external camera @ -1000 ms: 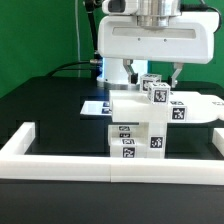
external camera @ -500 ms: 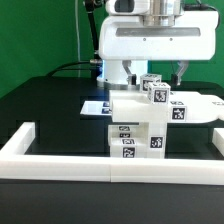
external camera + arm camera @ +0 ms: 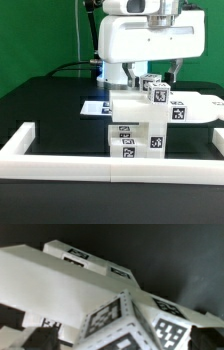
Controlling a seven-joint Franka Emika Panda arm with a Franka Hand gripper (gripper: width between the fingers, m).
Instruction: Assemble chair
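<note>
The tool [image 3: 150,75] is seen spread wide, its fingers hanging just above and behind the chair [image 3: 145,122] with nothing held between them. Compared with a second ago, the tool's jaws have widened a little, while the chair has kept its place. This is judged to mean that the tool is being lined up over a small tagged block on the chair.

The chair stands directly below the tool on the black desk [image 3: 50,105], just behind the white border rail [image 3: 60,160]. In the wrist view the tagged blocks of the chair [image 3: 120,308] fill the picture close below the tool, and no contact with them can be made out. The rear small tagged block on the chair is probably to be gripped next.
</note>
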